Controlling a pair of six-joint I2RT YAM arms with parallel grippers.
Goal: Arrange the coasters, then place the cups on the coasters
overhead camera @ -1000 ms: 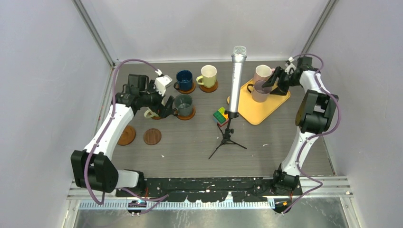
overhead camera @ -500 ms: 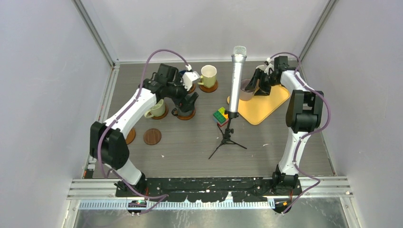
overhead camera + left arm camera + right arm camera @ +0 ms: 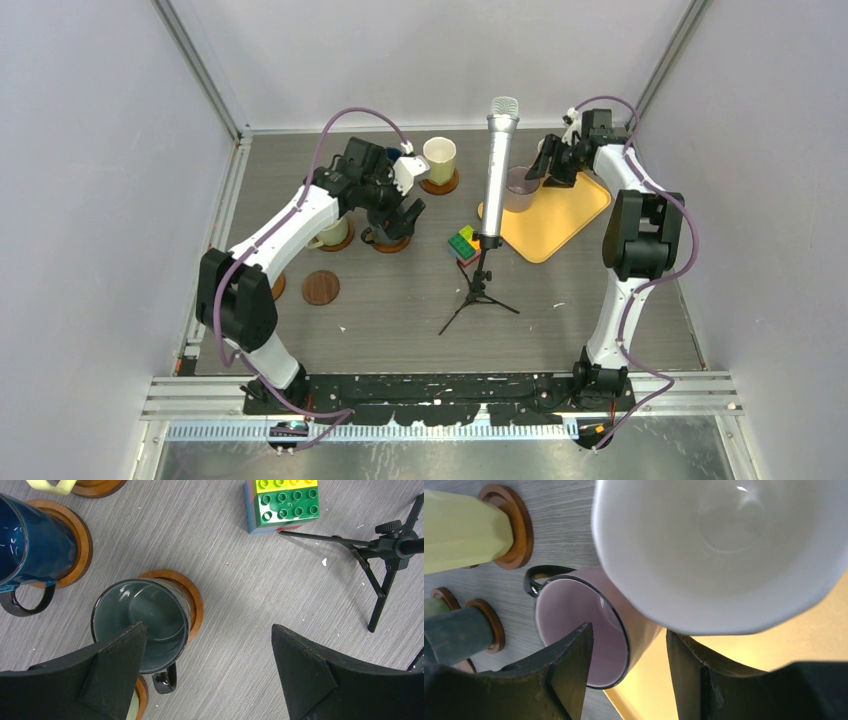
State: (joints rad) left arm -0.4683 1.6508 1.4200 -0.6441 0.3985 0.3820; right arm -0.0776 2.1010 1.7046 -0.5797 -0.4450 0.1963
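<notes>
Cups (image 3: 438,155) x6, coasters (image 3: 321,287) x6

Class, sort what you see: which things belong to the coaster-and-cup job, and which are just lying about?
Belong to the job: round brown wooden coasters; handled ceramic mugs.
Lying about: silver microphone on black tripod; multicoloured toy-brick block; yellow rectangular tray.

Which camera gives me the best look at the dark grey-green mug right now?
Left wrist: the dark grey-green mug is seen from above, upright and empty on its coaster, handle visible. In the top external view the left gripper covers most of it; the right wrist view catches only its side at the left edge.
</notes>
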